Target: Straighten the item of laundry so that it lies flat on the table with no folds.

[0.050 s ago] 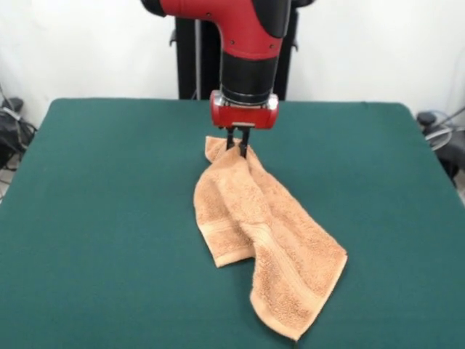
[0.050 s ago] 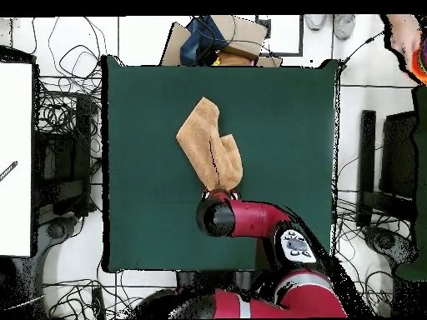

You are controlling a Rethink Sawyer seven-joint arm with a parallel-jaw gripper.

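My claw (image 1: pixel 239 145) sits just above centre in the front view, its two black fingers pinched together on the top corner of the towel (image 1: pixel 265 233). From that pinched corner the towel trails down and to the lower right of the frame, bunched and folded over itself on the green table (image 1: pixel 102 218). In the overhead view the towel (image 2: pixel 208 146) stretches up and left from my wrist, near the table's middle.

A plain white wall (image 1: pixel 378 51) stands behind the hand (image 1: pixel 237 147). In the overhead view, pale floor (image 2: pixel 354 100) strewn with black cables (image 2: pixel 62 108) surrounds the scene. A cardboard box (image 2: pixel 233 37) lies beyond the hand, and a white panel (image 2: pixel 15 158) sits well off to one side.
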